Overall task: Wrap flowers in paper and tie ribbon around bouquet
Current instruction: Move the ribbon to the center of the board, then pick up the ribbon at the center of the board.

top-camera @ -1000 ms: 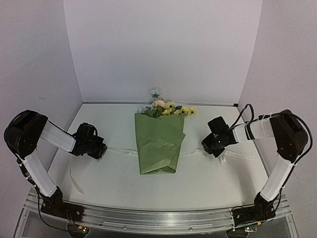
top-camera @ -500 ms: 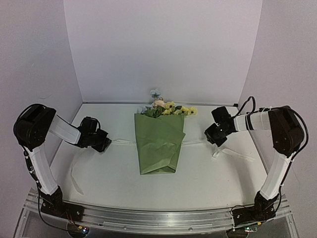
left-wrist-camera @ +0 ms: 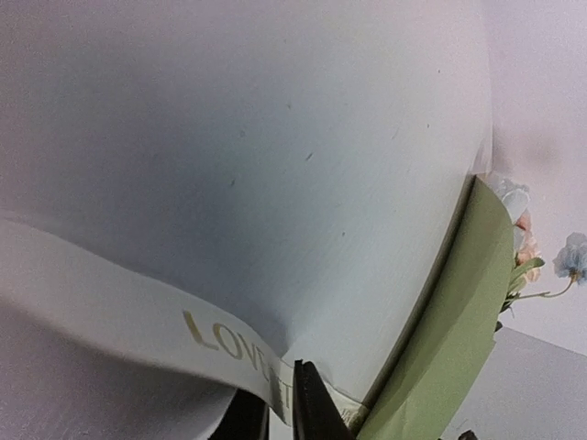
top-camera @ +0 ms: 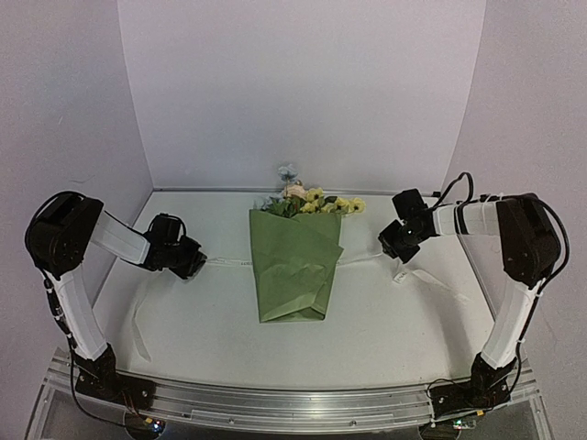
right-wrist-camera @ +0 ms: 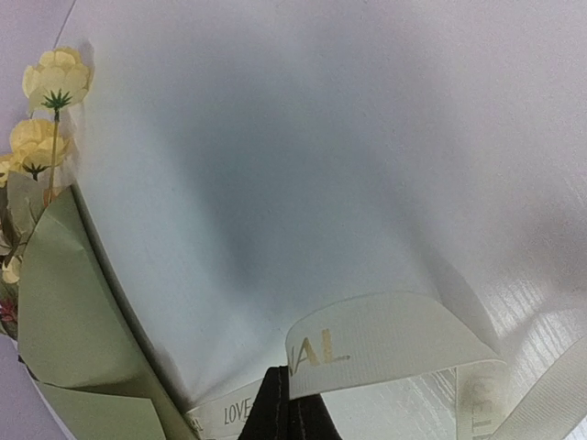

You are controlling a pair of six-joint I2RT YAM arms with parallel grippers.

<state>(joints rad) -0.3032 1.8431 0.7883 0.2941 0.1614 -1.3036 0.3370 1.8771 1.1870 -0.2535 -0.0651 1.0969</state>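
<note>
The bouquet (top-camera: 293,266), an olive-green paper (left-wrist-camera: 449,330) cone, lies mid-table with the flowers (top-camera: 312,202) at its far end. Yellow blooms (right-wrist-camera: 55,82) show in the right wrist view. The cream ribbon (top-camera: 225,263) runs out from under the cone on both sides. To the cone's left, my left gripper (top-camera: 195,266) has the lettered ribbon (left-wrist-camera: 110,307) between its jaws, which stand a slit apart around it (left-wrist-camera: 280,385). My right gripper (top-camera: 393,247), to the cone's right, is shut (right-wrist-camera: 290,380) on the other ribbon (right-wrist-camera: 385,335) end, which loops over it.
Loose ribbon tails trail on the table at the left (top-camera: 138,321) and at the right (top-camera: 431,280). White walls close in the back and both sides. A metal rail (top-camera: 293,403) with the arm bases runs along the near edge.
Both grippers have moved toward the back of the table, drawing the ribbon straighter under the bouquet. The left jaws have eased slightly apart. The bouquet has not moved.
</note>
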